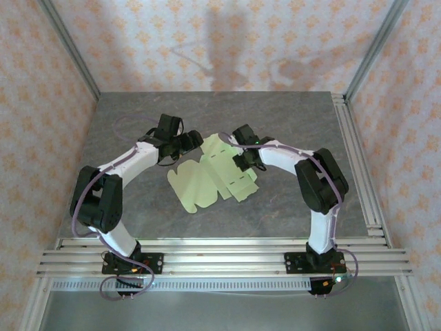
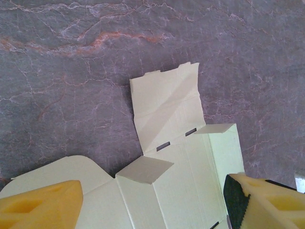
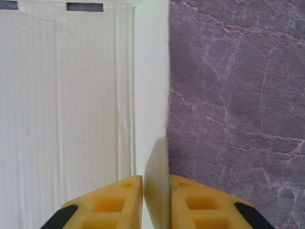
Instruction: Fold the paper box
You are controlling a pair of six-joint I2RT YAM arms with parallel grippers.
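Pale-green paper box (image 1: 207, 181), left jaws spread, right jaws straddling its edge flap, bare table (image 1: 289, 117) around

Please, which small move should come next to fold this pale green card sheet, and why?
Probably close the right gripper on the side flap of the pale green die-cut card sheet: the left jaws stand open above the sheet, most panels lie flat on the grey table, and the right gripper straddles one raised side flap.

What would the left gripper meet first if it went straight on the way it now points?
The paper box: the left gripper is open above the flat sheet, so it would probably meet its middle panel first; depth is unclear.
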